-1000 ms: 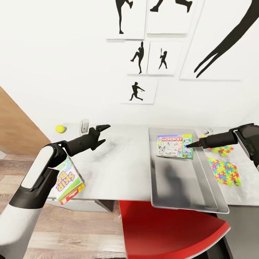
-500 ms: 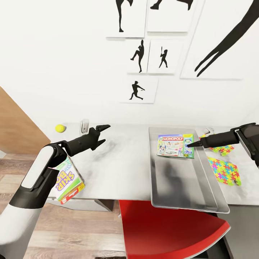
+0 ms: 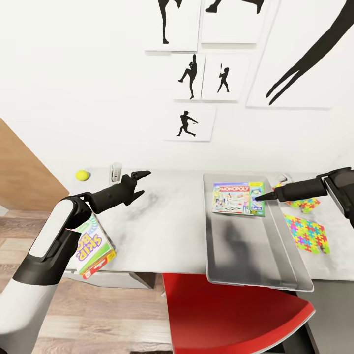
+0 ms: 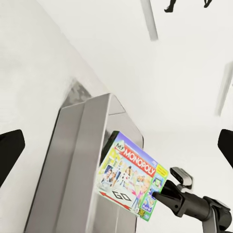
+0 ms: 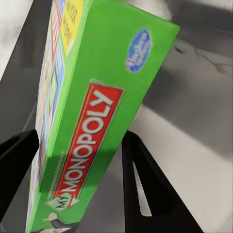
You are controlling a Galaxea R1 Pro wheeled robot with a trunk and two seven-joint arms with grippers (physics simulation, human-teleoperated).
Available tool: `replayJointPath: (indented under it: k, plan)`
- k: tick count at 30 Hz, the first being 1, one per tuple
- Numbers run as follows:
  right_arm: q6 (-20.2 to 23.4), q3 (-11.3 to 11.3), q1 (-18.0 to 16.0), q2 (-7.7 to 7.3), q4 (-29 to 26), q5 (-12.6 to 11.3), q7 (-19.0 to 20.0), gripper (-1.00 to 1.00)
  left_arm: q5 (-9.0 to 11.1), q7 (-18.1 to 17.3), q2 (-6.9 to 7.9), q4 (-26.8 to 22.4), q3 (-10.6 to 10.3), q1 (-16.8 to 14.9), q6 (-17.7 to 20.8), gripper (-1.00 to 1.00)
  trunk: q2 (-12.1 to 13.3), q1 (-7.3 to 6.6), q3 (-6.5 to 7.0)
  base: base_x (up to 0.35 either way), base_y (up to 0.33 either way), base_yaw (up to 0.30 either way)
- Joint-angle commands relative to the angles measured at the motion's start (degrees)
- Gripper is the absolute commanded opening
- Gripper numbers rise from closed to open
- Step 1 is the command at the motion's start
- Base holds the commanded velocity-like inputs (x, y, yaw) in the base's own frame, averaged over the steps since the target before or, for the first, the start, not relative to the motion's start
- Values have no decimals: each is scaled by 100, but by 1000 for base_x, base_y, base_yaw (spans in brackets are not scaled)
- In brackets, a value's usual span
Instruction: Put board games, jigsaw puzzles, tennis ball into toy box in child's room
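Here the right gripper is clamped on the green edge of the Monopoly box, one finger on each side of that edge in the right wrist view. The box hangs over the far end of the toy box, printed face up; from the left wrist view it looks tilted and lifted off the bin's floor, though how far it clears the floor is hard to judge. The toy box sits on the table, right of centre in the head view, with its near rim at the table's front edge.

The left gripper hovers over bare tabletop near the far edge, its fingers spread apart and holding nothing. The tennis ball lies at the table's far left corner, well apart from that gripper, beside a small white object by the wall. The Skip-Bo box sits at the table's near left corner, partly behind the left arm and sticking out over the edge. Two puzzles lie right of the toy box: one close to its rim, the other farther back, partly behind the right arm. A red chair stands in front of the table.
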Motion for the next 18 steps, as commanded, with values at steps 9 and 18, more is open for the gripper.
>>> replayJointPath:
  k: [9, 18]
  plan:
    - [-14, 6, -9, -9, -18, 49, 211, -100, 60, 56, 4, -4, -6, -12, -9, 100, -11, 3, -10, 0, 0, 0]
    - [-29, 5, -9, -5, -21, 50, 246, -100, 59, 56, -2, 33, -7, -42, -9, 100, -11, 3, -20, 0, 0, 0]
